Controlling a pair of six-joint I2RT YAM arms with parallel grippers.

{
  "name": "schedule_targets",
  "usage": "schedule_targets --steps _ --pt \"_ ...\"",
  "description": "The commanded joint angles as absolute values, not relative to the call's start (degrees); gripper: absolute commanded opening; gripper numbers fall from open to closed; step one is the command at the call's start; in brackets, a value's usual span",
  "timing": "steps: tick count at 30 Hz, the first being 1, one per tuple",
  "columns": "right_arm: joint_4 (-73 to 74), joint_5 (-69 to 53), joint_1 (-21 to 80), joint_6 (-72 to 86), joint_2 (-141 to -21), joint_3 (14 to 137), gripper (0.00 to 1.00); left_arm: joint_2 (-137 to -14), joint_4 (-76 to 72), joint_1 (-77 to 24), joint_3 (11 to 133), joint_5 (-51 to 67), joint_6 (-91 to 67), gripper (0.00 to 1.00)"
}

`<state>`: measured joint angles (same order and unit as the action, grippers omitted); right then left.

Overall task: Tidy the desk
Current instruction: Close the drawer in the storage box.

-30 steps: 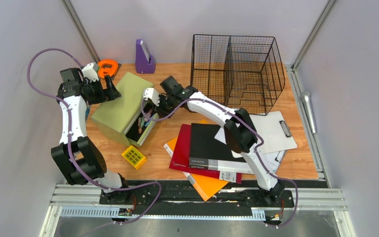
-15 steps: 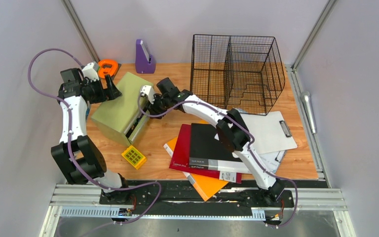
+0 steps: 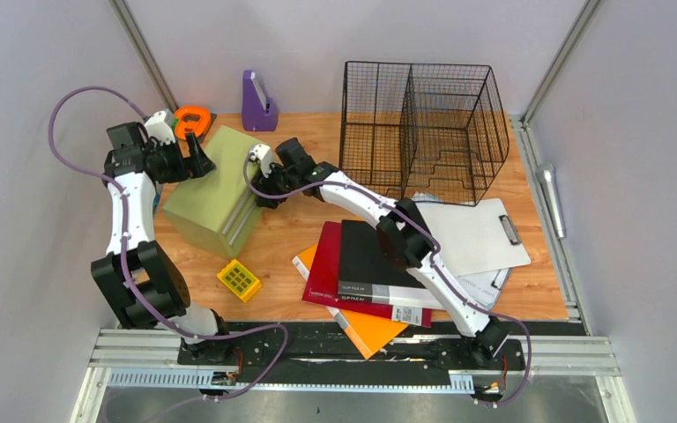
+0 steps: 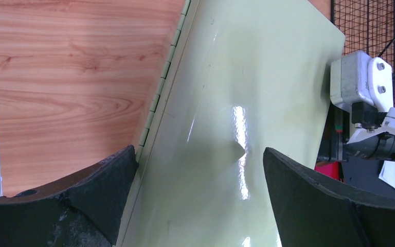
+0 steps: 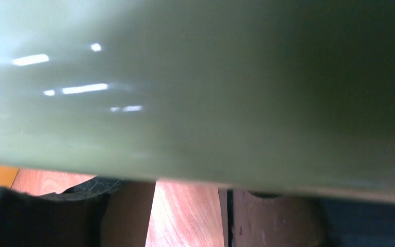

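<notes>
Your left gripper point(image 4: 199, 170) is spread as wide as it goes and holds nothing. It hangs just above the glossy top of the pale green box point(image 3: 212, 194), with one finger by the hinged edge and the other over the flat of the lid, which looks to be lying down shut. Your right gripper point(image 3: 264, 192) sits hard against the opposite side of that box. Its wrist camera shows only blurred green above and a strip of wood below, but its jaws are parted a little under halfway and are opening.

The desk point(image 3: 313, 132) lies beneath both grippers and carries everything here. Back along the right arm from its gripper lie the red folder point(image 3: 322, 264), the black folder point(image 3: 366, 264) on top of it, the orange folder point(image 3: 366, 330) under them and the clipboard point(image 3: 480, 233). The wire basket point(image 3: 423, 123) stands off to that gripper's right. The yellow tray point(image 3: 239, 280) lies on the near side of the box, toward the arm bases. Beyond the left gripper, at the far edge, stand the orange ring-shaped thing point(image 3: 192, 121) and the purple holder point(image 3: 257, 104)
</notes>
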<state>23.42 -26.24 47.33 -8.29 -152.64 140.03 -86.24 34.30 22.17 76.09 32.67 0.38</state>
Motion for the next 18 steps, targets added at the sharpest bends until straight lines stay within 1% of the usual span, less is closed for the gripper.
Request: schedule_targets --steps 1,3,8,11,14,18 --pt "17.56 -26.27 47.46 -5.71 -148.74 137.02 0.48 -87.5 39.85 20.93 75.47 35.7 -1.04 1.0" --pt "18.15 -26.28 46.51 -5.76 -145.32 132.64 0.51 -87.84 40.1 20.92 77.36 34.03 -0.5 1.0" --pt "18.58 -27.97 43.93 -8.25 -134.01 119.29 0.66 -87.94 39.61 20.92 82.52 30.18 1.64 1.0" --pt "19.06 -28.89 43.0 -11.24 -125.64 111.9 0.72 -86.92 38.02 20.92 85.3 29.97 2.26 1.0" --pt "21.55 -30.08 42.47 -15.01 -119.01 106.59 0.75 -84.62 36.78 20.34 86.3 31.43 3.59 1.0" --pt "30.53 -31.72 41.44 -19.95 -113.4 106.1 0.76 -80.04 36.13 14.83 85.04 27.9 9.11 1.0"
